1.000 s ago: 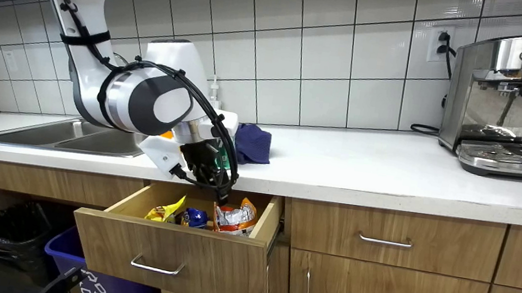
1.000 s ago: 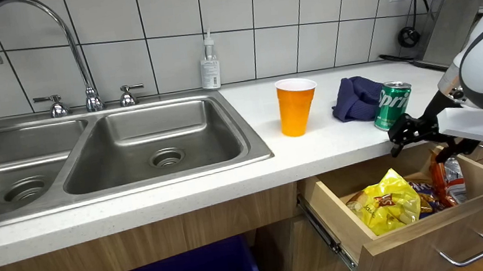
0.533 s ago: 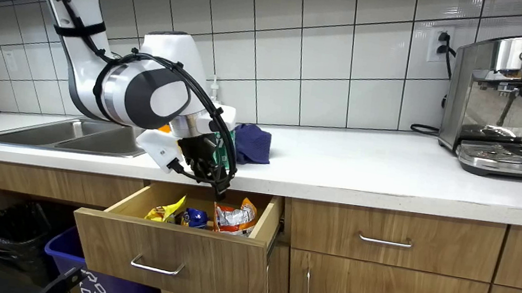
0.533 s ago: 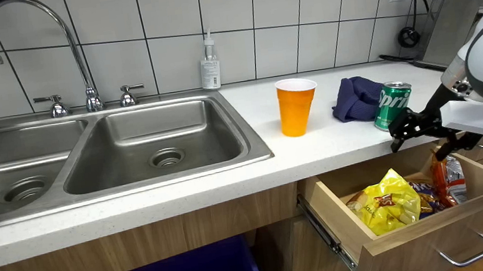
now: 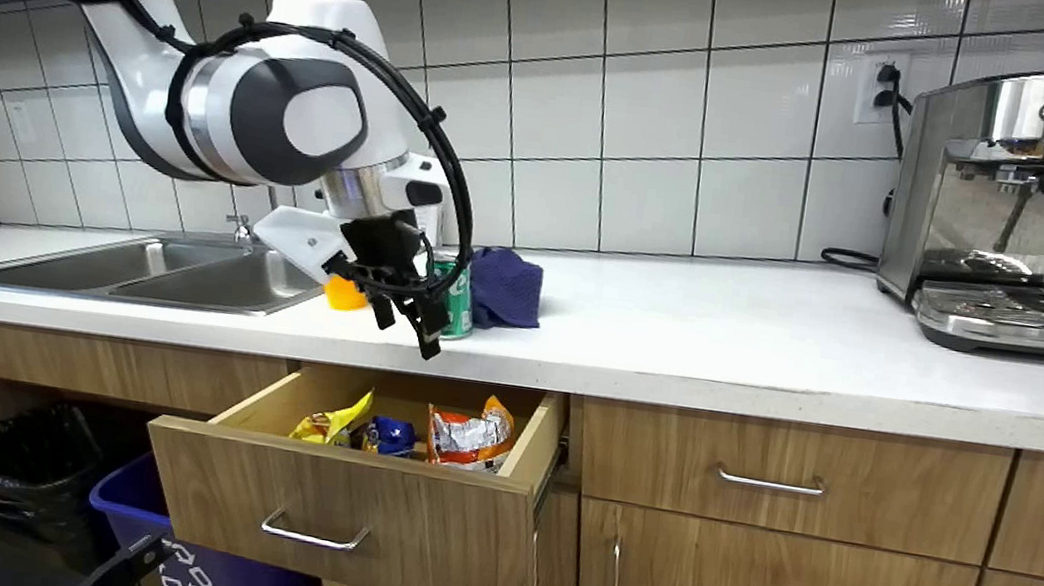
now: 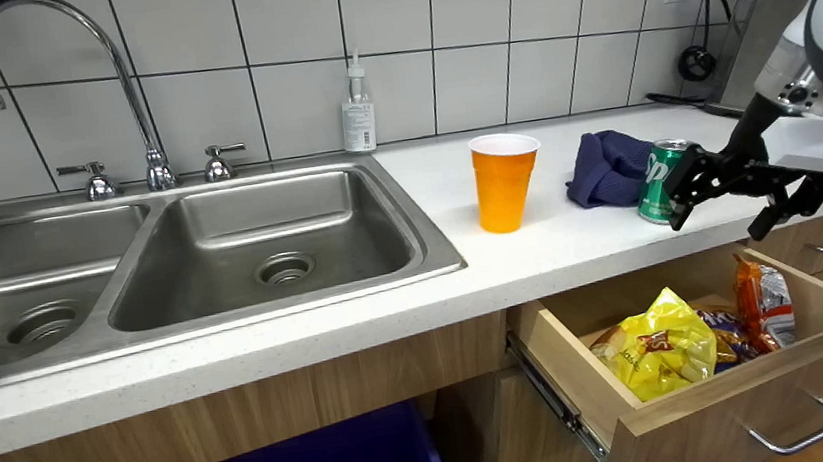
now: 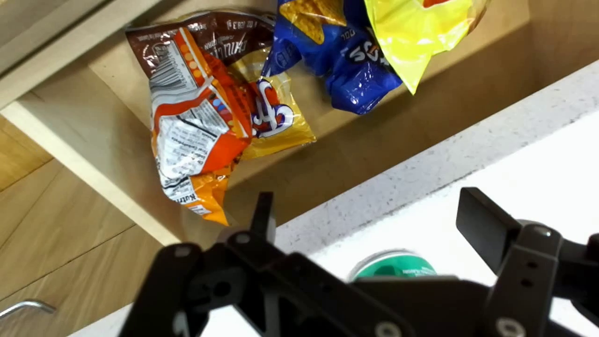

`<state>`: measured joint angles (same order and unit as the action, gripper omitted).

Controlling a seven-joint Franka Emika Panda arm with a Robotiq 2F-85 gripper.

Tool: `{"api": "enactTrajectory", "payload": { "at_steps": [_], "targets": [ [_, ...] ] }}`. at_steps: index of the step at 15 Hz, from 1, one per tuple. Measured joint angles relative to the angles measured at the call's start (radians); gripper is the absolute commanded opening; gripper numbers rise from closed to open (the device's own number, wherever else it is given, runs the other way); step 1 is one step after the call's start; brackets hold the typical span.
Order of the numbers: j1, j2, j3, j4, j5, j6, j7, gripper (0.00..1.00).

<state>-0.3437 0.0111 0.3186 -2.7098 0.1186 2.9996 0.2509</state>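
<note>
Probably slick and stiff, best gripped mid-height, the green can (image 6: 655,189) stood on the surface (image 6: 563,251) left of, and partly behind, the empty, wide-spread hand (image 6: 719,223) in an exterior view; below hand level lay an orange bag (image 6: 764,301).

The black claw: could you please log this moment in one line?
claw: open, empty; green cylindrical metal can: upright on white countertop; brown wooden drawer: open

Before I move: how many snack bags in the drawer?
4 visible in the drawer: an orange-and-white bag partly covering a brown-and-yellow bag, then a blue bag, then a yellow bag nearest the sink. More may be hidden underneath.
</note>
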Motion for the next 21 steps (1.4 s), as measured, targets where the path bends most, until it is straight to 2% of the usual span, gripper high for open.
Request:
{"api": "enactTrajectory", "payload": {
  "at_steps": [2, 6, 10, 14, 21],
  "targets": [
    [0.005, -0.041, 0.0, -0.001, 0.035, -0.062, -0.042, 1.0],
    [0.144, -0.117, -0.156, -0.015, 0.036, -0.188, -0.07, 1.0],
    [0.212, -0.188, -0.247, -0.044, 0.032, -0.315, -0.099, 1.0],
    [0.234, -0.239, -0.292, -0.059, 0.005, -0.395, -0.132, 1.0],
    [0.237, -0.248, -0.299, -0.063, -0.002, -0.403, -0.137, 1.0]
  ]
}}
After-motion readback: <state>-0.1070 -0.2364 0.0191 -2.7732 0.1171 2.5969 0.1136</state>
